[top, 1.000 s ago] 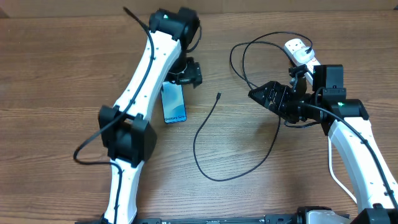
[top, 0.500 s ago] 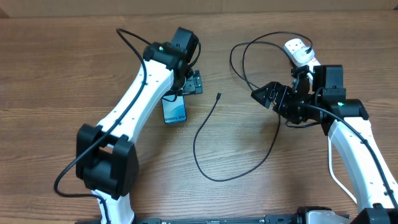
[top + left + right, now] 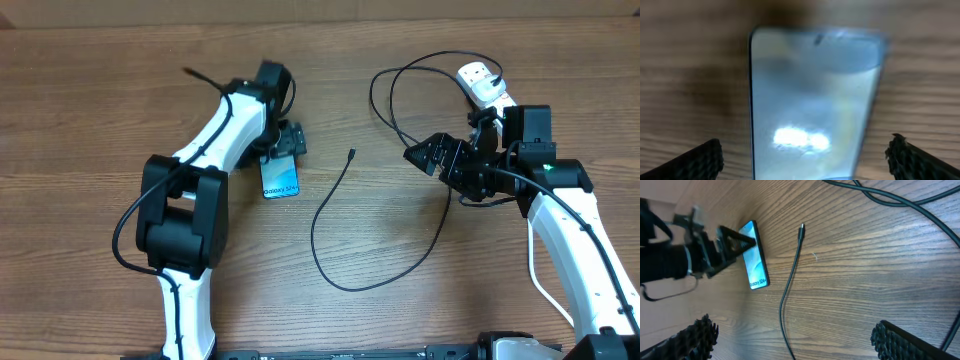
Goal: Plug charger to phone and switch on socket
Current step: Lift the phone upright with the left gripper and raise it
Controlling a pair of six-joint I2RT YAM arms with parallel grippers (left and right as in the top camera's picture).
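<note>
2 arms reach in from the near side of the counter (image 3: 90,80), with bare wood between them. Nearest us, the charger (image 3: 313,235) bends in 1 slack loop, with free wood all around it. From that loop 1 strand climbs left to the connector tip (image 3: 352,153), which lies loose, with a strip of open wood between it and the phone (image 3: 280,177).

The phone lies flat, screen up, long edges running near to far. The left pincer (image 3: 287,142) hangs over its far short end, spread wide. In the blurred left wrist view the phone sits between the 2 fingers, clear of both.

Level with it, the right pincer (image 3: 425,152) is also spread and holds nothing, pointing left, well apart from the phone.

Farther back, the cable coils in loops and runs to a white body (image 3: 478,80), half hidden by the right arm. We cannot tell plug from socket there. Beyond it runs the counter's far edge.
</note>
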